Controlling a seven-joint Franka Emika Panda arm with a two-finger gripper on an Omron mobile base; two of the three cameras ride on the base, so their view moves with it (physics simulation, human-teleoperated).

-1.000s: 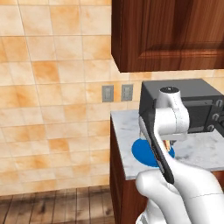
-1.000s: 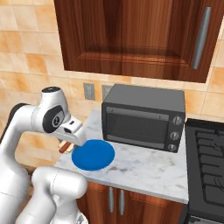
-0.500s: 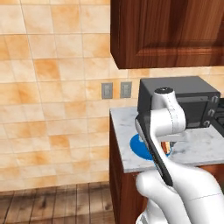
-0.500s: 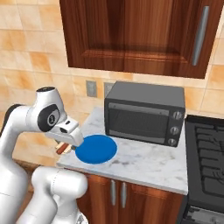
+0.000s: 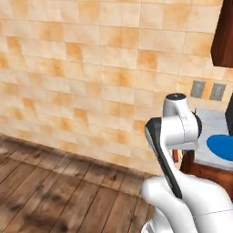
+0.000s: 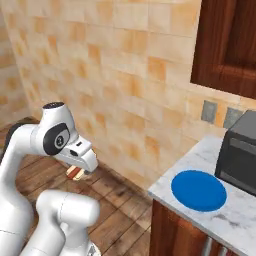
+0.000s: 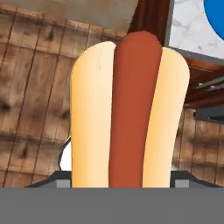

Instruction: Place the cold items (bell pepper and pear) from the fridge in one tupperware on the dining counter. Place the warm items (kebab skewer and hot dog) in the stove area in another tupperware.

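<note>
tan bun of hot dog hides gripper fingertips.

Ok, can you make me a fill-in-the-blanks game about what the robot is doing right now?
1. The gripper is carrying a ____ in a pale bun.
2. The round flat plate on the grey marble counter is coloured ____.
3. Below the carried food, the floor is made of ____ planks.
4. The dark microwave oven stands on the ____.

Missing words: hot dog; blue; wooden; counter
</note>
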